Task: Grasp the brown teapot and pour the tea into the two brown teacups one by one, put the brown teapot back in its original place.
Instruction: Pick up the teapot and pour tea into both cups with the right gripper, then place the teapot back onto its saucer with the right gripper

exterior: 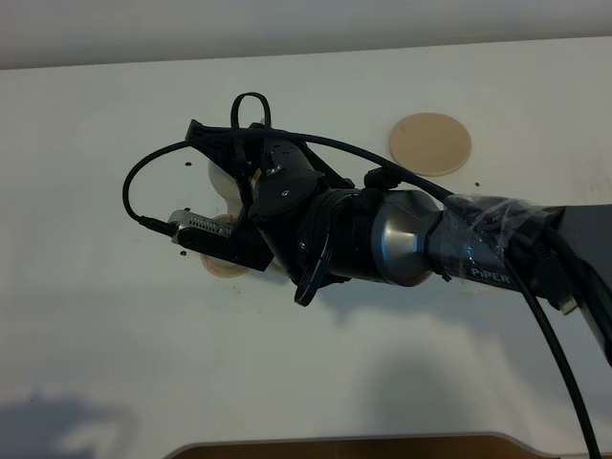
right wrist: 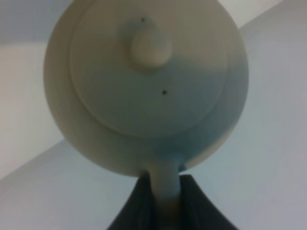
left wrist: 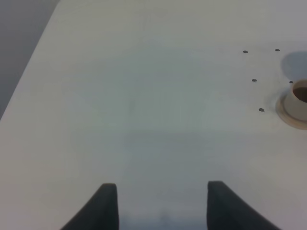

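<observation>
My right gripper (exterior: 247, 170) reaches across to the left of the table and is shut on the loop handle of the brown teapot (exterior: 222, 178). The arm hides most of the pot there. In the right wrist view the teapot (right wrist: 148, 81) fills the frame, lid and knob facing the camera, with the handle between the fingers of the right gripper (right wrist: 164, 194). It is held in the air, tilted. One teacup saucer (exterior: 222, 264) shows under the arm; the cup (left wrist: 298, 97) on it shows in the left wrist view. The second cup is hidden. The original-place saucer (exterior: 430, 143) lies bare at the back right. My left gripper (left wrist: 160, 206) is open and empty over the bare table.
The white table (exterior: 115, 316) carries several small dark holes (left wrist: 254, 80) near the cup. The right arm's cables (exterior: 158, 158) loop out to the left above the cup. A brown curved edge (exterior: 354, 446) shows at the table's front.
</observation>
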{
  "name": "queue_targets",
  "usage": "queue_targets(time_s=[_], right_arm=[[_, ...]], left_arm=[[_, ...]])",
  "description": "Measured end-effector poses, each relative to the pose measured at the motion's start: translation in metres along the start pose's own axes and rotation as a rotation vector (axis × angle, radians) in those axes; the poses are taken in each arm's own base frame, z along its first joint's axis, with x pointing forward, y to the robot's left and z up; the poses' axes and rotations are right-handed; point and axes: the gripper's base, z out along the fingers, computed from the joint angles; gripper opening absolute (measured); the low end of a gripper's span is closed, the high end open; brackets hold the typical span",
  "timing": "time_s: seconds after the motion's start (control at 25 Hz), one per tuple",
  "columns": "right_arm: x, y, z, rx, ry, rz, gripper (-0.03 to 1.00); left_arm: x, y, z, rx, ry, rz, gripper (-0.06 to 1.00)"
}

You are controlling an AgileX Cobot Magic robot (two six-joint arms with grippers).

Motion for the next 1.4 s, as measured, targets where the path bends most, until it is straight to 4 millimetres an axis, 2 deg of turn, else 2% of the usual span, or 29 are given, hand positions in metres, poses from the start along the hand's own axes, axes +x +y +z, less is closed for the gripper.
queue_targets(time_s=[0.52, 0.84, 1.04, 1.16, 1.4], right_arm=[[-0.005, 0.009, -0.001, -0.108, -0.047, 0.263, 0.11], [-0.002, 0.012, -0.003, -0.148, -0.005, 0.472, 0.11], [0.013, 0.009, -0.020, -0.186, 0.025, 0.682, 0.11], [0.016, 0.005, -0.037, -0.226, 0.014, 0.816, 0.11], [0.012, 0.000, -0.067, -0.376, -0.084, 1.205, 0.11]], left_arm=[[0.000, 0.000, 0.000, 0.000, 0.000, 0.000, 0.46], [0.000, 0.000, 0.000, 0.000, 0.000, 0.000, 0.46], [0.000, 0.000, 0.000, 0.000, 0.000, 0.000, 0.46], [0.000, 0.000, 0.000, 0.000, 0.000, 0.000, 0.46], [0.000, 0.000, 0.000, -0.001, 0.000, 0.001, 0.46]])
